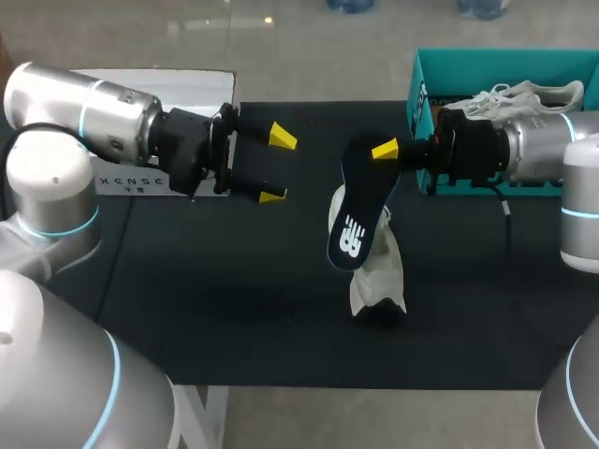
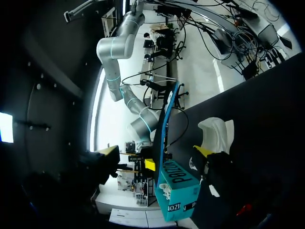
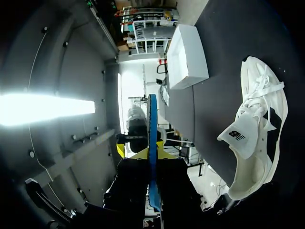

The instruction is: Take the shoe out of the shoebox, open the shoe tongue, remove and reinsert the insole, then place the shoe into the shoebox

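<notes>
The right hand point(image 1: 382, 154) is clamped on the toe end of the dark insole point(image 1: 358, 220); from its own wrist camera the insole point(image 3: 152, 143) shows edge-on, pinched between the two yellow tips. It hangs above the desk point(image 1: 234, 299) with its heel end pointing down toward the shoe point(image 1: 382, 276).

The shoe stands upright about midway along the desk, nearer the front edge than the back; its tongue point(image 3: 237, 138) is folded outward, which leaves the opening free. The insole is therefore out and, by the look of it, the step in hand is putting it back.

The left hand point(image 1: 276, 166) hangs spread wide over the left half of the desk, holding nothing and pointing at the insole; it seems placed to steady the shoe or to take the insole's free end. The shoe is soft and loose on the desk, so it may shift or tip if pushed with nothing bracing it.

The teal shoebox point(image 1: 487, 58) stands open at the back right corner, just behind the right arm, ready to take the shoe again; a second shoe point(image 1: 529, 94) lies inside it. A white box point(image 1: 211, 84) sits at the back left corner, behind the left arm.
</notes>
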Robot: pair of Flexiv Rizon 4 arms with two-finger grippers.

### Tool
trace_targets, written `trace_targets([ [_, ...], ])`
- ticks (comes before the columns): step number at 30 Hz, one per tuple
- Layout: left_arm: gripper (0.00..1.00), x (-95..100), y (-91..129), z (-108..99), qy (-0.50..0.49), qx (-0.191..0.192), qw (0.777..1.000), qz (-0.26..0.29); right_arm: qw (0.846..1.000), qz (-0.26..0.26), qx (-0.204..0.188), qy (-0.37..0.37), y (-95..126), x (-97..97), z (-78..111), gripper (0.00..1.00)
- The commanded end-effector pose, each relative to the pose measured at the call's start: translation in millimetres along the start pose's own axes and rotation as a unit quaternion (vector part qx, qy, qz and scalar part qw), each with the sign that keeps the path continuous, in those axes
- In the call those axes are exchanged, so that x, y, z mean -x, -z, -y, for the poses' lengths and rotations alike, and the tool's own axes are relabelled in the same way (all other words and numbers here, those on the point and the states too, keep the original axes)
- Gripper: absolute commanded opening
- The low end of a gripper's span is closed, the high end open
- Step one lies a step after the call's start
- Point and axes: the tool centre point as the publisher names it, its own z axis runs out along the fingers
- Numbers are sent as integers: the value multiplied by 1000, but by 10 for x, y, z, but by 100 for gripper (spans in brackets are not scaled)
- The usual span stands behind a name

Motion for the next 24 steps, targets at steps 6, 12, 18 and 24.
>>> trace_targets([
  [6,100,-15,-485,-9,-21,23,999,11,1000,1,1,0,-2,-1,12,0],
  [12,100,-13,-713,-35,-23,18,999,20,1000,1,1,0,-2,-1,12,0],
  [18,100,-7,-808,-47,-28,16,999,27,1000,1,1,0,-2,-1,12,0],
  [24,71,6,-856,-98,-33,21,999,28,1000,1,1,0,-2,-1,12,0],
])
